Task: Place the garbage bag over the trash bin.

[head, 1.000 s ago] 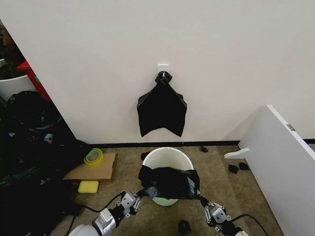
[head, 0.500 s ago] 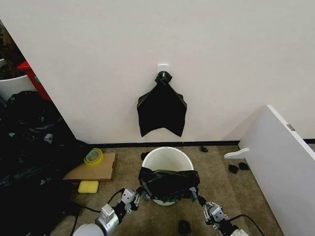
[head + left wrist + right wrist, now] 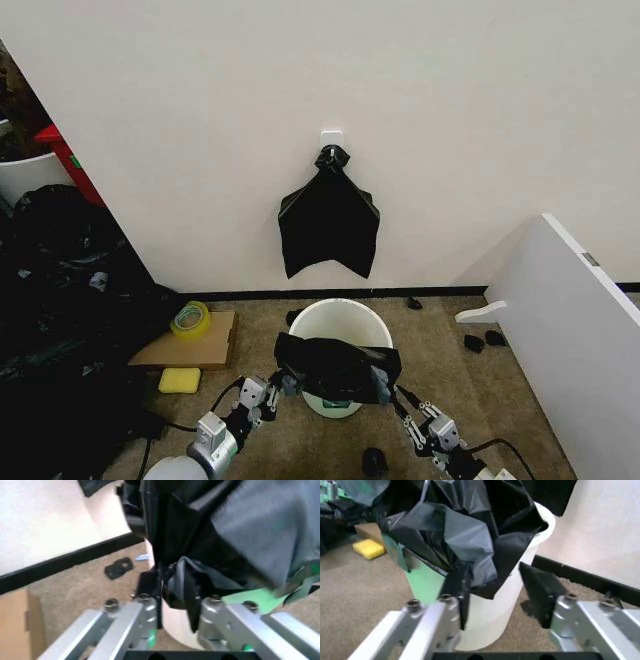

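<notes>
On brown carpet against a white wall, the left gripper (image 3: 282, 383) is opening its fingers at the near-left edge of the garbage bag (image 3: 335, 366), which is stretched across the near rim of the trash bin (image 3: 340, 320). At the bag's right edge, the right gripper (image 3: 388, 392) has its fingers apart with plastic draped over one of them, likely so the mouth stays spread for pulling over the rim.

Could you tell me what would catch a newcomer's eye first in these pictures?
A black garbage bag stretched across the near side of the white trash bin on the carpet, between the left gripper and the right gripper. Next, a second black bag hanging from a hook on the wall right above the bin.
</notes>
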You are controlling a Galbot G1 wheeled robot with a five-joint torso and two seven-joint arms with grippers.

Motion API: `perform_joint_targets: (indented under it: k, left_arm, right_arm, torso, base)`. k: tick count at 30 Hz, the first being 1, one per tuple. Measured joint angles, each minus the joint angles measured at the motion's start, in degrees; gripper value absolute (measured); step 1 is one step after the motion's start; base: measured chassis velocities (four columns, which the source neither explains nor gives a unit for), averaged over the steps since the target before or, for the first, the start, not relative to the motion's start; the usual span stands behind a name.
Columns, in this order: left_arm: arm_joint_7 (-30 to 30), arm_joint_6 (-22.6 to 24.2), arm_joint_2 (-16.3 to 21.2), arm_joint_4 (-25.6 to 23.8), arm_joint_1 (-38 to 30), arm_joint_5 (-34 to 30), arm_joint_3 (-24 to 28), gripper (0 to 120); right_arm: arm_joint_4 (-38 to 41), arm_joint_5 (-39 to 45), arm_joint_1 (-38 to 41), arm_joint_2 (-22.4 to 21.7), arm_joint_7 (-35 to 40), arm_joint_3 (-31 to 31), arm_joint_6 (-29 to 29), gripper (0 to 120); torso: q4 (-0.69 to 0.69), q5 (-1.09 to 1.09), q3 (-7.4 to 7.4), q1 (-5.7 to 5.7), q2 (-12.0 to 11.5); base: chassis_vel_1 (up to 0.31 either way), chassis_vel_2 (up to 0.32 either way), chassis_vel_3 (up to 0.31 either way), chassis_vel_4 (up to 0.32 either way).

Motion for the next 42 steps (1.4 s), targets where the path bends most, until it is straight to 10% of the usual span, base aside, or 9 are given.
perform_joint_targets:
  k: [16,26,35,42]
  left_arm:
    - [-11.3,2.9,5.4,-6.8,8.5,4.7,-1.6,85]
    - [-13.2,1.4,6.6,-8.2,10.3,7.8,-1.8,100]
    - [-11.8,-9.4,7.7,-5.3,11.8,14.7,-2.2,100]
    - [6.2,-26.2,6.3,3.8,7.5,13.4,-3.3,100]
  right_arm:
    - [0.1,-4.0,-3.9,-0.8,-6.0,7.2,6.4,98]
    - [1.7,-5.6,-5.7,-0.8,-7.4,8.0,9.4,100]
    - [-0.5,-6.6,-4.6,-0.2,-10.8,10.4,12.7,100]
    - [-2.0,-6.8,-4.1,0.4,-8.8,10.3,12.5,100]
  torso:
    - [0.0,0.0,0.0,0.0,0.0]
    - [0.0,0.0,0.0,0.0,0.0]
    - [0.0,0.0,0.0,0.0,0.0]
    - [-0.01,0.01,0.0,0.0,0.0]
  base:
    - [0.0,0.0,0.0,0.0]
    - [0.0,0.0,0.0,0.0]
    - [0.0,0.0,0.0,0.0]
    - [0.0,0.0,0.0,0.0]
